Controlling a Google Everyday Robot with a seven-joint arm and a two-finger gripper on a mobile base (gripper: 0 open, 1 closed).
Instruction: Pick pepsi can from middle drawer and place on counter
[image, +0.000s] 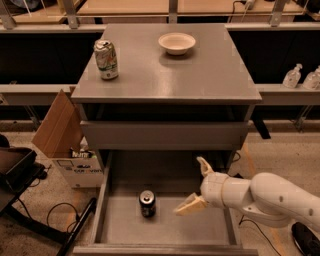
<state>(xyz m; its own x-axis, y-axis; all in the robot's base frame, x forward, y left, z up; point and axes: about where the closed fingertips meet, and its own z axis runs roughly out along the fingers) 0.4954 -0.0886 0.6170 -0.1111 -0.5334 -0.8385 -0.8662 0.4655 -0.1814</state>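
Nearest to me, the middle drawer (170, 229) stands pulled out, its flat grey floor exposed between low side walls. The pepsi can (147, 203) stands upright on that floor, left of centre, silver top up, with free floor on all sides. My pincer (188, 185) is released, its two fingers spread wide; it sits over the right part of the drawer, just to the right of the can and not touching it. Handling assessment: the can is a thin-walled metal cylinder, probably stiff enough under moderate pressure but liable to dent if clenched hard. Its painted side looks smooth and likely slippery. I cannot tell whether it is full or empty, so I would plan for the heavier case. Recommended hold: across the cylindrical body at about mid-height, one finger on each side, clear of the tapered top rim, keeping the can vertical during the lift out over the drawer wall. Beyond and above, the counter (210, 80) offers bare grey surface at its centre and right. A paler white-green can (106, 59) occupies its left side and a bowl (176, 42) sits towards its far edge.
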